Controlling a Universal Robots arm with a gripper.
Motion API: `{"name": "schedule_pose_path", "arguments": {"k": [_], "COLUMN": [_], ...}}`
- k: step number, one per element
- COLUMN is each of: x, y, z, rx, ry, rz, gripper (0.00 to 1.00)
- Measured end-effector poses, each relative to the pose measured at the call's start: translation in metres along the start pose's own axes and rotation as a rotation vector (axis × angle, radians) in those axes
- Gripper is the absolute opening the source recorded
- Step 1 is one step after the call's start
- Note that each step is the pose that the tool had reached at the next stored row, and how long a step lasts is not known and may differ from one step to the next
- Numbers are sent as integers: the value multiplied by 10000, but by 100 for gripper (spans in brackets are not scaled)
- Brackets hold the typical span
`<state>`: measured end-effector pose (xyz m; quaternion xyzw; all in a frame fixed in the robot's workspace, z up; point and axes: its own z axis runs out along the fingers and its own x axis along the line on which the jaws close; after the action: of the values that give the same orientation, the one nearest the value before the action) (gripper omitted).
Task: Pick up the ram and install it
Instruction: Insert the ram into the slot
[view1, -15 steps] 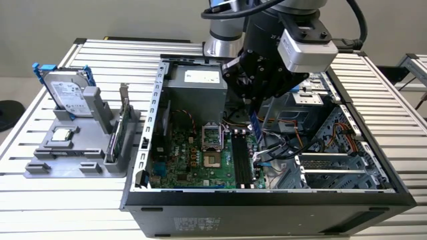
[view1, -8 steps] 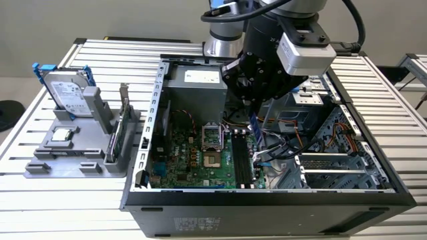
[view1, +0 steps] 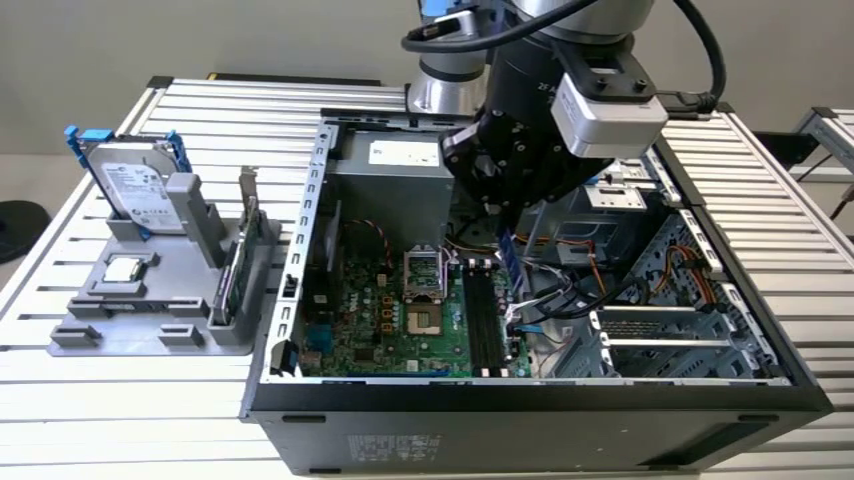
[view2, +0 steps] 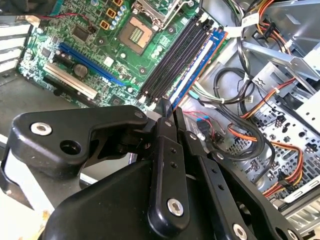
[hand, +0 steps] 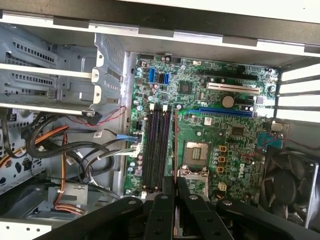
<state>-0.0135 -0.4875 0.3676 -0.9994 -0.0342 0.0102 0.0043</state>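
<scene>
Ribbed metal worktop (view1: 120, 380) carries an open computer case (view1: 534, 410) and, toward the exterior view's left, a grey fixture (view1: 147, 320) with a silver hard drive (view1: 134, 185) standing in blue rails. Your arm reaches down into the case, its end effector (view1: 505, 225) poised over the motherboard (view1: 387, 320) just above the black memory slots (view1: 483, 320). You are grasping the ram (view1: 507, 265) — a thin bluish stick held edge-down, pinched between the clenched fingers (view2: 167, 145). In the second wrist view the ram (view2: 197, 62) runs out from the fingertips alongside the outermost slot, close to it; whether it touches or is seated cannot be told. In the first wrist view its edge (hand: 175, 145) lies beside the slots (hand: 157, 150), next to the processor socket (hand: 196, 152). Orange and black cables (view1: 587, 290) crowd the bay beside the slots.
</scene>
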Motion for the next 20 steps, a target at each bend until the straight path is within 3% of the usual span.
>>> {"name": "schedule_pose_path", "arguments": {"k": [20], "x": [3], "y": [1], "z": [112], "rx": [-1], "ry": [0], "rz": [0], "gripper": [0]}}
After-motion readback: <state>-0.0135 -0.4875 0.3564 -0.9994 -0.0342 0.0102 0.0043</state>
